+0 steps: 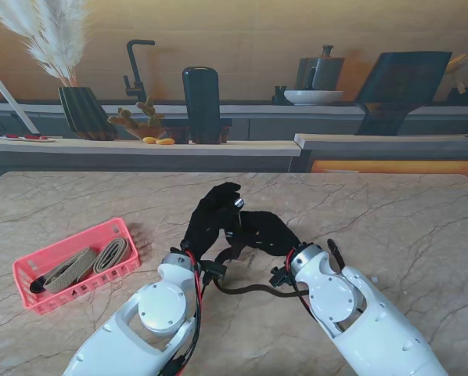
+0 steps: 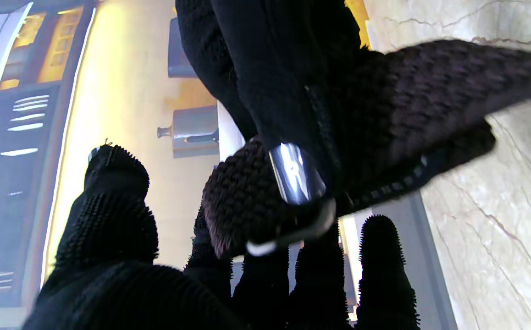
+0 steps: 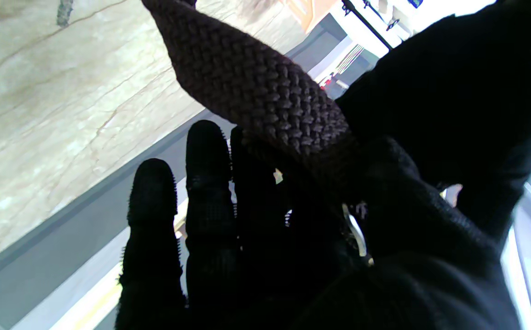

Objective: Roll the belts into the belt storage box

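Observation:
Both black-gloved hands meet over the middle of the table. My left hand (image 1: 210, 219) is open and my right hand (image 1: 265, 231) is shut on a dark brown woven belt (image 1: 246, 288), whose loose end loops down between my wrists. In the left wrist view the belt (image 2: 412, 105) ends in a silver buckle (image 2: 295, 176) pressed against my fingers (image 2: 375, 261). The right wrist view shows the woven strap (image 3: 256, 78) running across my palm. The pink belt storage box (image 1: 38, 266) sits at my left and holds two rolled tan belts (image 1: 89, 262).
The marble table (image 1: 390, 227) stretches to my right. Beyond its far edge runs a counter with a dark vase of pampas grass (image 1: 81, 110), a black cylinder (image 1: 201, 102), a faucet (image 1: 136, 66) and a kettle (image 1: 320, 74).

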